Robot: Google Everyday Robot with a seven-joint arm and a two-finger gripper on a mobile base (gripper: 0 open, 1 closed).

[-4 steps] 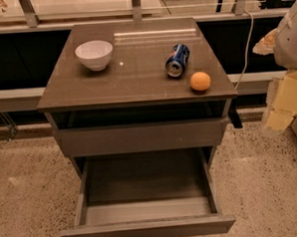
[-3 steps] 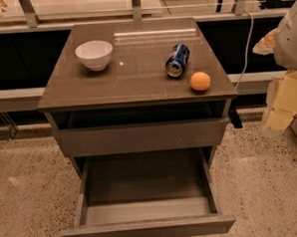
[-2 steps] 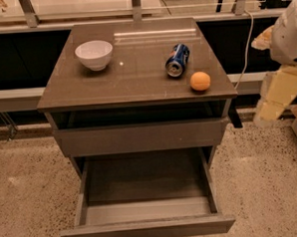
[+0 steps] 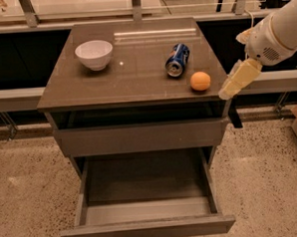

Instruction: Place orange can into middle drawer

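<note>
The orange can (image 4: 200, 81), a small round orange sphere, sits on the cabinet top (image 4: 136, 66) near its right front corner. The middle drawer (image 4: 146, 178) is pulled out wide below and nothing lies in it. My gripper (image 4: 235, 117) hangs off the cabinet's right front corner, above the level of the top and to the right of the orange can, not touching it. My white and cream arm (image 4: 264, 44) comes in from the upper right.
A blue soda can (image 4: 177, 59) lies on its side just behind and left of the orange can. A white bowl (image 4: 94, 54) stands at the back left of the top. A closed drawer front (image 4: 139, 137) sits above the open drawer. A speckled floor surrounds the cabinet.
My arm has swung left and down, bringing the gripper close to the cabinet's right front corner. The orange can, the soda can, the bowl and the drawer have not moved.
</note>
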